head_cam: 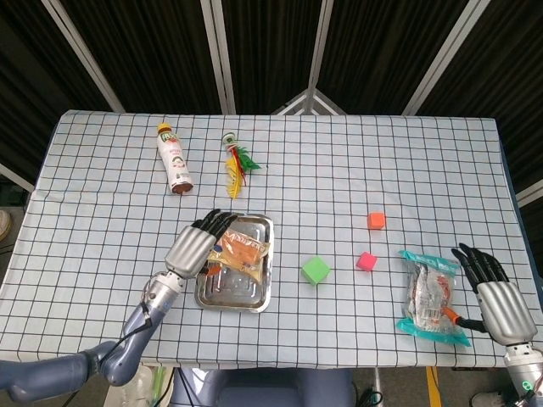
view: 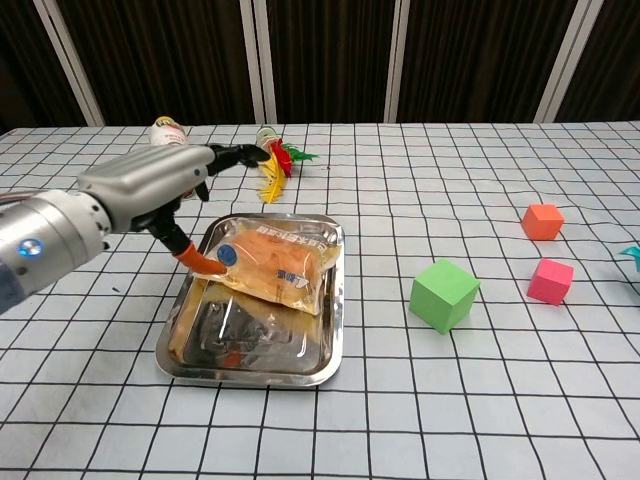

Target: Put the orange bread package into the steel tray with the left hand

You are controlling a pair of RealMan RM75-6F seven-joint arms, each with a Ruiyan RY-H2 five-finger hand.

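The orange bread package lies tilted in the far half of the steel tray. My left hand hovers over the tray's left rim with its fingers stretched out and apart, gripping nothing. Its orange thumb tip sits right at the package's left corner. My right hand rests open at the table's near right edge, beside a teal snack bag; the chest view does not show this hand.
A green cube, a pink cube and an orange cube stand right of the tray. A bottle and a feathered toy lie behind it.
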